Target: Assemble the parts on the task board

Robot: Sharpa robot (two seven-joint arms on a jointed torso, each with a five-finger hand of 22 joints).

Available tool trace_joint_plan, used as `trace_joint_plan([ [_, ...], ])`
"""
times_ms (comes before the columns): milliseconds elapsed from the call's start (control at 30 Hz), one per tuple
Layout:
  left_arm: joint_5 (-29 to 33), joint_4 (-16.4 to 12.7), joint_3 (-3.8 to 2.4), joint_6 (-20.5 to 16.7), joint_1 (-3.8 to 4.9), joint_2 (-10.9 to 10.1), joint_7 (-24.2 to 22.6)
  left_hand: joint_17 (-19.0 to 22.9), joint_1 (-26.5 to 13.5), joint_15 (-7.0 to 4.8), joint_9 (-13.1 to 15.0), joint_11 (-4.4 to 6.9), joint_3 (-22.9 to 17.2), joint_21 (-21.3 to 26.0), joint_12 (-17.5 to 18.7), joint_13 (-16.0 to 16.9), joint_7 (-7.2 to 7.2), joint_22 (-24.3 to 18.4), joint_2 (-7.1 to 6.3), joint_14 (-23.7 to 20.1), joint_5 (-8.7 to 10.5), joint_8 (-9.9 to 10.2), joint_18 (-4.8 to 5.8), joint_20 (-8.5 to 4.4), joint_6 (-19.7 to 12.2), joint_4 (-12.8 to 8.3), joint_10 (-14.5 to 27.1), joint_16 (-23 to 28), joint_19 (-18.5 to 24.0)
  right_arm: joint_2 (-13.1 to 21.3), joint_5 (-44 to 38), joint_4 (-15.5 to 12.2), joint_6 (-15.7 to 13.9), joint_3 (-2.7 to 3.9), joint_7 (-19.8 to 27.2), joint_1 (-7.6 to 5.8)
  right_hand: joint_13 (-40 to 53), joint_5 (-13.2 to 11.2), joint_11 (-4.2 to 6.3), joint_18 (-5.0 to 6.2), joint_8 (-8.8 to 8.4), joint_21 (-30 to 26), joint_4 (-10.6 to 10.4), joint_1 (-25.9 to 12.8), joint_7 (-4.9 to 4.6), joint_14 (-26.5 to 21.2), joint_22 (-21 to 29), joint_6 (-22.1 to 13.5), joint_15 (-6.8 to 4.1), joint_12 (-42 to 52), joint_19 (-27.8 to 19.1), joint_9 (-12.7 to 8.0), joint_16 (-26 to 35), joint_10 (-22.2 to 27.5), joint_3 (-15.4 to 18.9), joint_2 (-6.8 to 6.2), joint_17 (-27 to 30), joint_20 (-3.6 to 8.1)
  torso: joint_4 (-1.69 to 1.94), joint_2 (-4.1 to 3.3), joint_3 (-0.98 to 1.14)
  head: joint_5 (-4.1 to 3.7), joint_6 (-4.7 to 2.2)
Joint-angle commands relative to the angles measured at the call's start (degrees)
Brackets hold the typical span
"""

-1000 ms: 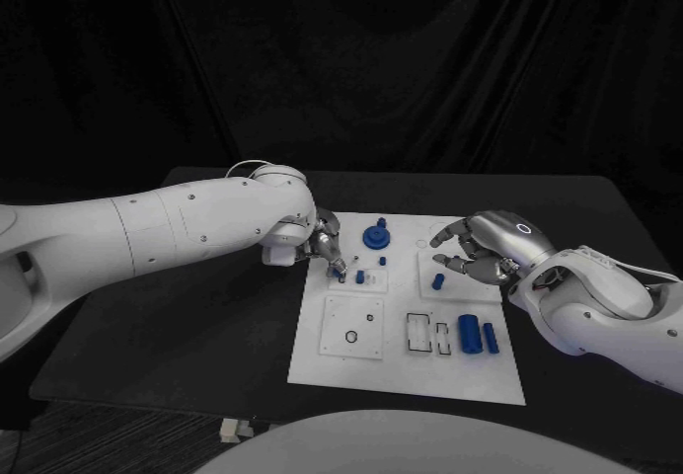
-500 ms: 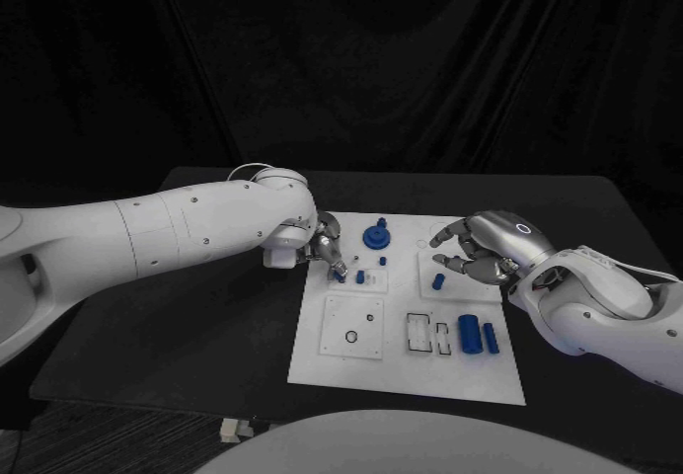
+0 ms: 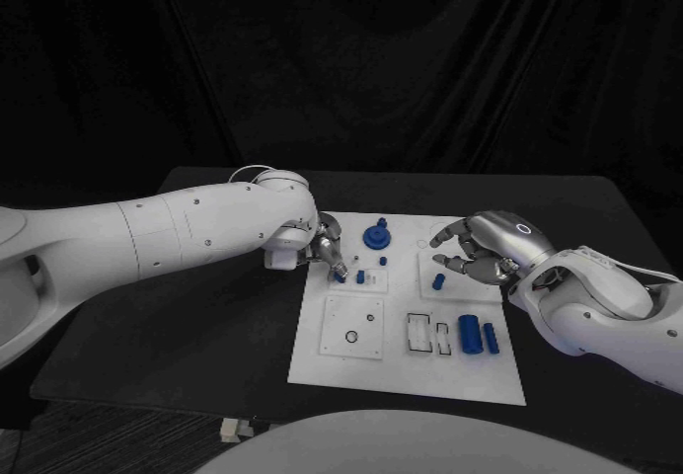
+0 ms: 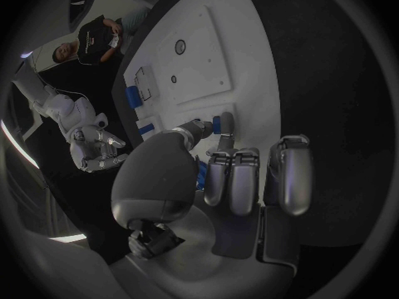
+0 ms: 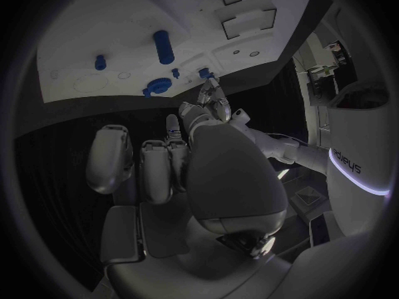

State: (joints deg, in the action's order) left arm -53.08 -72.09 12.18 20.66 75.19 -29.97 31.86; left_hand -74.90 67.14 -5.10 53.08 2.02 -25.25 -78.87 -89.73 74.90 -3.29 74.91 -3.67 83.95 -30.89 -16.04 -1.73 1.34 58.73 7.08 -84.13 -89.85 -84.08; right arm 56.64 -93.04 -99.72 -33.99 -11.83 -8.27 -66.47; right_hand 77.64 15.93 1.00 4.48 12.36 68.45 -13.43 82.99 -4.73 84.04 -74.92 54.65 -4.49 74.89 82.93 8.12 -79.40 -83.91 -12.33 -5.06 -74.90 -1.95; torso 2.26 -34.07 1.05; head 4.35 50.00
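Under the left hand [image 3: 325, 249], its fingertips remain pinching a small blue plastic peg [image 3: 339, 277] at the white task board [image 3: 406, 375], unmoved, so seating continues.

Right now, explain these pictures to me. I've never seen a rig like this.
This is a robot with two white arms, each ending in a silver hand with many fingers. One picture looks down from its head. The two round ones come from cameras at its wrists, behind each hand.

On the black table lies a white board with small blue parts: a round knob, a short peg and two cylinders lying side by side.

The left hand has its fingertips at a small part near the board's left edge. It is gripping it. The right hand is over the board's right side and holds nothing that I can see.
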Motion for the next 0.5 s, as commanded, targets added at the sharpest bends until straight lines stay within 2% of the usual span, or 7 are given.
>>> trace_joint_plan([
  [33, 0.15, 0.11, -0.03, 0.67, -0.21, 0.14, -0.26, -15.1, 0.11, 0.48, -0.02, -0.46, -8.18, 0.34, 0.35, 14.76, 0.43, 11.71, 0.62, 6.05, 0.26, 0.03, -0.81, 0.41, 0.04, -8.59, -5.44, -0.15, -0.75, 0.01, -0.17, -0.06, 0.0, 0.03, -0.18, 0.11, -1.46, 0.24, -0.28, -0.24, -0.33, -0.24, 0.26, 0.51, 0.02, 3.29, -9.38, 0.41, 0.03, -0.2, -0.08, -0.09, 0.33, -1.84, -0.07, 0.06, -1.33, 0.02, -0.02, 0.01, 0.01, 0.07, 0.0],
  [333, 0.15, 0.2, -0.03, 0.82, -0.4, 0.21, -0.22, -15.1, 0.19, 0.49, -0.04, -0.48, -8.07, 0.37, 0.46, 14.7, 0.41, 11.7, 0.7, 6.05, 0.39, 0.07, -0.81, 0.42, -0.04, -8.66, -5.37, -0.15, -0.73, -0.12, -0.1, 0.03, 0.07, 0.03, -0.14, 0.11, -1.46, 0.24, -0.28, -0.24, -0.33, -0.24, 0.26, 0.51, 0.02, 3.29, -9.38, 0.41, 0.03, -0.2, -0.08, -0.09, 0.33, -1.84, -0.07, 0.06, -1.33, 0.02, -0.01, 0.0, 0.02, 0.27, 0.0],
  [467, 0.15, 0.26, -0.03, 0.76, -0.43, 0.24, -0.2, -15.1, 0.34, 0.59, -0.16, -0.59, -7.31, 0.56, 0.69, 14.58, 0.34, 11.65, 1.08, 6.05, 2.01, 0.18, -0.84, 0.51, -0.24, -8.71, -5.21, -0.15, -0.67, -0.11, -0.09, 0.02, 0.07, 0.03, -0.13, 0.11, -1.46, 0.24, -0.28, -0.24, -0.33, -0.24, 0.26, 0.51, 0.02, 3.29, -9.38, 0.41, 0.03, -0.2, -0.08, -0.09, 0.33, -1.84, -0.07, 0.06, -1.33, 0.02, 0.02, 0.01, 0.0, 0.31, 0.0],
  [500, 0.15, 0.28, -0.02, 0.75, -0.44, 0.26, -0.21, -15.1, 0.42, 0.64, -0.27, -0.63, -6.86, 0.63, 0.84, 14.5, 0.34, 11.63, 1.3, 6.05, 3.57, 0.29, -0.85, 0.57, -0.36, -8.71, -5.11, -0.15, -0.64, -0.09, -0.09, 0.01, 0.07, 0.03, -0.14, 0.11, -1.46, 0.24, -0.28, -0.24, -0.33, -0.24, 0.26, 0.51, 0.02, 3.29, -9.38, 0.41, 0.03, -0.2, -0.08, -0.09, 0.33, -1.84, -0.07, 0.06, -1.33, 0.02, 0.0, 0.03, 0.02, 0.33, 0.0],
])
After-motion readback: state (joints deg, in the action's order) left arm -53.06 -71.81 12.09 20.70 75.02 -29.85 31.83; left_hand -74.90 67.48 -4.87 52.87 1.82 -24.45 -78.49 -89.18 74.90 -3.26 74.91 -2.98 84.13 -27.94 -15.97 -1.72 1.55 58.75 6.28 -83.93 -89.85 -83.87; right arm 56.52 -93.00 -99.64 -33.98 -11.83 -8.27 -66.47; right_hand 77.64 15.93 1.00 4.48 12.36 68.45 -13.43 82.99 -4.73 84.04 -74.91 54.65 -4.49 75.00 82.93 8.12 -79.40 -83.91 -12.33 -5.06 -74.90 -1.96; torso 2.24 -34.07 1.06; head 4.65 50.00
